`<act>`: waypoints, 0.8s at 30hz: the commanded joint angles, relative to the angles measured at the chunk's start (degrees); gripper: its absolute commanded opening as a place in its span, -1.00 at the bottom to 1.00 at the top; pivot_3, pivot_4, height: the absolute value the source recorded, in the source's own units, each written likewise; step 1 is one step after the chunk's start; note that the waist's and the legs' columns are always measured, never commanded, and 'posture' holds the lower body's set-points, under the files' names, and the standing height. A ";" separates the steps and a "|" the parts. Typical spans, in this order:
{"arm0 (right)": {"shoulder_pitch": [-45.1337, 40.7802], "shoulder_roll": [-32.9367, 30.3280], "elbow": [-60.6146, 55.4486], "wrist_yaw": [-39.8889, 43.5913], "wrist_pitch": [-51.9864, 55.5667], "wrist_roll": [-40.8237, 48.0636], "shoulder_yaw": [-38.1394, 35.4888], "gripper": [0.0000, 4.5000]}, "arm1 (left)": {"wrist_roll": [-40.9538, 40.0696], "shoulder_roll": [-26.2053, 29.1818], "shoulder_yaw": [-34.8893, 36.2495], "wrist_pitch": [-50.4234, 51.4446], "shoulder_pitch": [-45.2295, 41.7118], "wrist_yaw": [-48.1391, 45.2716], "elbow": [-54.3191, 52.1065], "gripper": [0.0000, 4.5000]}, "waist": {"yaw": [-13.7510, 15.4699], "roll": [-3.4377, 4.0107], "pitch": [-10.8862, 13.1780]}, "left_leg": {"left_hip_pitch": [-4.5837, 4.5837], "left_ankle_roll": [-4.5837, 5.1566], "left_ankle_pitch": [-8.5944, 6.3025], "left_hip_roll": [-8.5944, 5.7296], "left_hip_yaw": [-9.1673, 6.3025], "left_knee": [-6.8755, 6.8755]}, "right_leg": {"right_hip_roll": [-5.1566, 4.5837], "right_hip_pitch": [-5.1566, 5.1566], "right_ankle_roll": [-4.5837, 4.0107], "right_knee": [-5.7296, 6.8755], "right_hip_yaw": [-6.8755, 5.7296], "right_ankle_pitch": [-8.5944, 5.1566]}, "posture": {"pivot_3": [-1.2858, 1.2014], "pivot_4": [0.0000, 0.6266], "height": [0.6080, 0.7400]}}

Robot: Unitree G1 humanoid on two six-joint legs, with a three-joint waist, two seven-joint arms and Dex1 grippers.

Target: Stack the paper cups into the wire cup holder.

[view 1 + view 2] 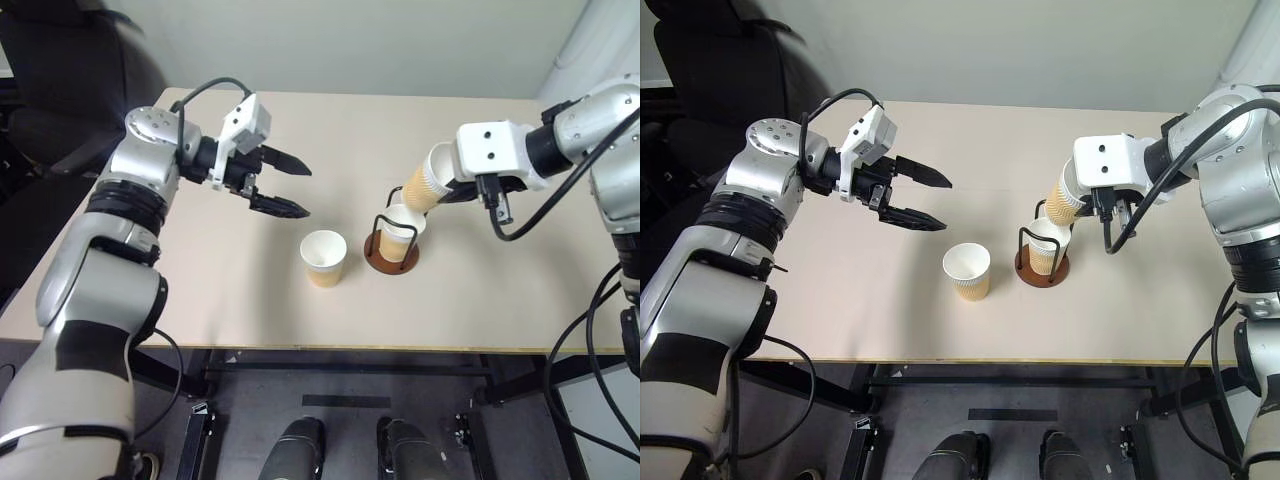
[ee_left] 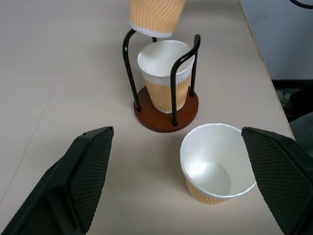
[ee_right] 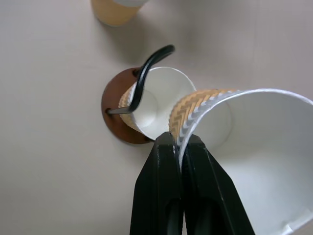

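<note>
**Kid:** How many paper cups are in the wire cup holder (image 1: 391, 250) now?

**Helper:** One. A cup (image 2: 164, 73) stands upright inside the black wire loops, on the round brown base. The holder sits on the table (image 1: 200, 300), a bit right of the middle.

**Kid:** Where is the second cup?

**Helper:** The right gripper (image 3: 178, 147) has it. Its two black fingers are pressed together on the wall of the held cup (image 1: 428, 180), one finger inside and one outside. That cup is tilted and hangs in the air just above the holder, bottom end pointing down at the cup inside.

**Kid:** Is it in yet?

**Helper:** No. I think it needs to come upright and slide down into the first cup.

**Kid:** And the third one?

**Helper:** The loose cup (image 1: 324, 258) stands alone on the table, open side up, just left of the holder. Nothing touches it.

**Kid:** What is the left gripper (image 1: 285, 183) doing?

**Helper:** It hangs in the air left of the loose cup, fingers spread wide, with nothing in them. It points toward that cup.

**Kid:** So how much is done?

**Helper:** About a third, I think. One is in, one is nearly there, one waits.
</note>
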 commanded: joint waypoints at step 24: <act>-6.10 1.24 -6.74 2.69 -0.15 4.24 2.49 -0.98 | 0.98 0.62 1.99 -1.45 -2.28 -1.86 0.19 1.00 | -0.20 -0.02 -0.01 | 0.06 0.10 -0.02 0.00 -0.07 0.01 | 0.08 0.03 -0.48 0.10 -0.04 -0.15 | 0.03 -0.52 1.00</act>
